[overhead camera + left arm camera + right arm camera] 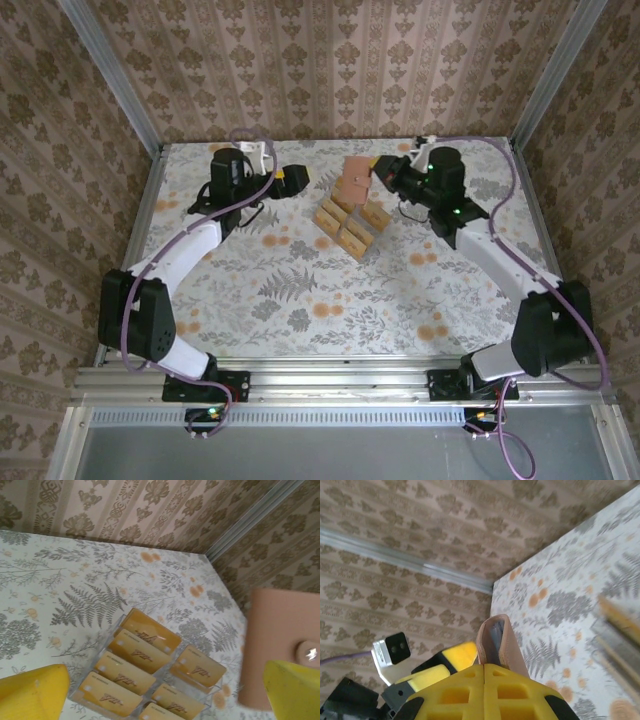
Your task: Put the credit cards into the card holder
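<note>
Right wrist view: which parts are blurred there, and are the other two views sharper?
Right wrist: the credit cards at the right edge are smeared, while the card holder in the right gripper is fairly sharp. Left wrist: cards crisp, holder and the left gripper's yellow fingers soft. Top external: evenly lit, sharp, with faint shadows.

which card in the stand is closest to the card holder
The top card of the right-hand column in the left wrist view; the others sit lower or farther left, away from the card holder.

Cards (340, 215) in stand (361, 254) — holder (356, 180) just behind, in R end effector (377, 170)
</note>
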Available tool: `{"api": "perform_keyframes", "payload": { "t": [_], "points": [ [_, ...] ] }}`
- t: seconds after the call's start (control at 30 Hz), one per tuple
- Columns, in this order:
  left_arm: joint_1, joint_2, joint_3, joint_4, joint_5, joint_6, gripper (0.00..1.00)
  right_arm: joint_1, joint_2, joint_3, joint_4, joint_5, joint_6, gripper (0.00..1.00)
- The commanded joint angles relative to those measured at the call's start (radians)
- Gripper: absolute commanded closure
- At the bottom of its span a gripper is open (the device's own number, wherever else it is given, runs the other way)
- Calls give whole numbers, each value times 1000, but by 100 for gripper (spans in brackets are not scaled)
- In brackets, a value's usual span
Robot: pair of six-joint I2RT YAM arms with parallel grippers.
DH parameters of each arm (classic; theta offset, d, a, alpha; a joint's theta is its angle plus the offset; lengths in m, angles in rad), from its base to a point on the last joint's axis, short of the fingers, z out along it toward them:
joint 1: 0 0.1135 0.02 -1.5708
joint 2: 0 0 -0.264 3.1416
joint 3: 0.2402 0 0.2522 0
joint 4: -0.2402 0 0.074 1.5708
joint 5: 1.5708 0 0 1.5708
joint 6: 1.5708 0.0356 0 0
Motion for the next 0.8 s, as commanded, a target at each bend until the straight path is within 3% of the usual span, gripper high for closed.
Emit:
{"api": "perform_keyframes", "payload": {
  "t": [0.0,0.47,0.77],
  "points": [
    [17,-30,-29,115,107,-75,0,54,64,54,117,-53,92,100],
    [94,-3,-160,441,247,-321,1,188,233,166,235,-65,199,100],
    [96,39,-185,620,306,-452,22,198,272,174,260,-60,218,100]
  ]
}}
